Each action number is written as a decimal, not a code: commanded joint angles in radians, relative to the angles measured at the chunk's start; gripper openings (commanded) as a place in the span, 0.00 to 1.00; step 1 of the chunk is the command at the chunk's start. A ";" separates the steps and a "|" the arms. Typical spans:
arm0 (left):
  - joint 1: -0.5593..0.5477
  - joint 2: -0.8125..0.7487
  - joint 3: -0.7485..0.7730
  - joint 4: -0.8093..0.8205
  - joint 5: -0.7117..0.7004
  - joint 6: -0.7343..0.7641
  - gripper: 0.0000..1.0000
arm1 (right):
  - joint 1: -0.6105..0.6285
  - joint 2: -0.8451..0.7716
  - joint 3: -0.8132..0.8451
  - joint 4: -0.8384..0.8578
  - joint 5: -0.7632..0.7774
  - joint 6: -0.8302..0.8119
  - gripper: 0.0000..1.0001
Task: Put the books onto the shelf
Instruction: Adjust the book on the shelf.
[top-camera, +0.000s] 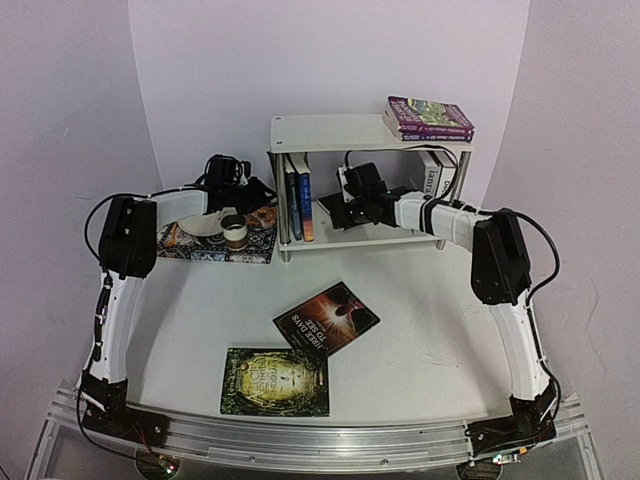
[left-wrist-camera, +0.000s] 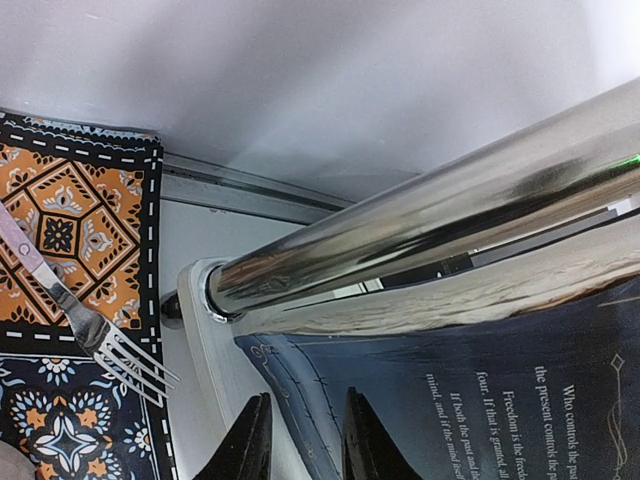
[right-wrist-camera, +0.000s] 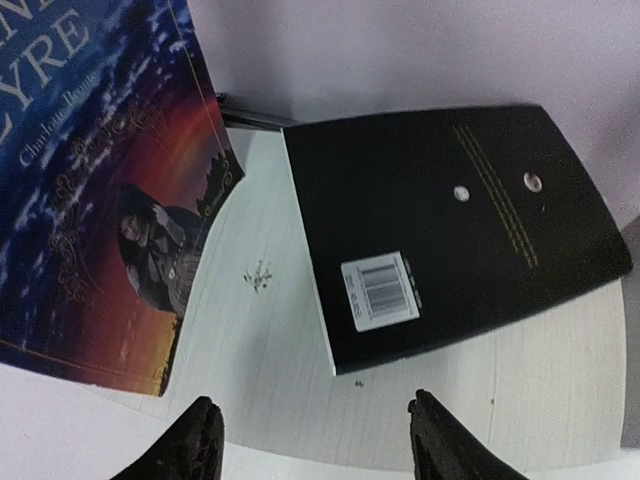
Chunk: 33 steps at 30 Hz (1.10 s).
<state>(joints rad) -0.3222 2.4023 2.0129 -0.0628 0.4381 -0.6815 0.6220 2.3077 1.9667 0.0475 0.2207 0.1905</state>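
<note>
— Your left claw (left-wrist-camera: 305, 445) stands narrow at the edge of the dark blue book (left-wrist-camera: 480, 400), beside the chrome leg (left-wrist-camera: 420, 220) of the shelf (top-camera: 330, 132). If it grips, I cannot tell.
— In the middle, the green book (top-camera: 275, 382) and the dark orange book (top-camera: 326, 318) lie flat on the counter (top-camera: 430, 330). Your right claw (right-wrist-camera: 320, 440) is wide over the black book (right-wrist-camera: 450, 220), flat on the lower tier.

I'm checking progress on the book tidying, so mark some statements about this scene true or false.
1. Two purple paperbacks lie stacked on top of the white two-tier shelf. True.
2. The green-covered book stands on the lower tier. False: it lies flat on the white table.
3. The right gripper has open jaws holding nothing. True.
4. The black book with a barcode sticker stands upright. False: it lies flat on the lower tier.
</note>
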 joint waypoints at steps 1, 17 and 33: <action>-0.002 -0.082 0.001 0.033 -0.004 0.011 0.25 | -0.035 0.080 0.119 -0.031 -0.035 -0.153 0.65; -0.002 -0.091 0.001 0.033 -0.005 0.019 0.25 | -0.073 0.269 0.255 -0.113 -0.056 -0.268 0.51; -0.002 -0.102 -0.021 0.033 0.001 0.016 0.25 | 0.027 0.024 -0.121 0.016 0.011 -0.405 0.00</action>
<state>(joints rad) -0.3222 2.3966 1.9965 -0.0620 0.4385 -0.6804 0.6186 2.4371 1.9785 0.1081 0.2070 -0.1764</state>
